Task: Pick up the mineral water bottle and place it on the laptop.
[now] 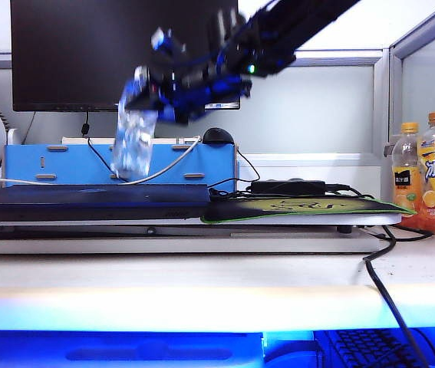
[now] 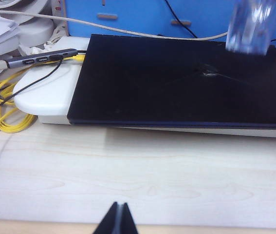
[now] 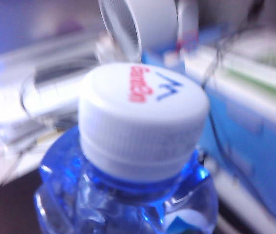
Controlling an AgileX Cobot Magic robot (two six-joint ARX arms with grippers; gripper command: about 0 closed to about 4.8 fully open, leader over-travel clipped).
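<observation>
Aloft, right hand (image 1: 152, 92) grips mineral water bottle (image 1: 133, 142) over laptop (image 1: 87, 201); left hand (image 2: 118, 222) closed, low.

The right end effector (image 1: 149, 98) is a motion-smeared dark mass in the exterior view, so how its jaws stand on the mineral water bottle (image 1: 133, 138) cannot be made out; the bottle itself is smeared too. The right wrist view shows only the bottle's cap and shoulder, its body cut off, the background blurred. In the left wrist view the bottle's top and the laptop (image 2: 176, 83) run off the edge, and just the tip of the left end effector (image 2: 118, 220) shows.
</observation>
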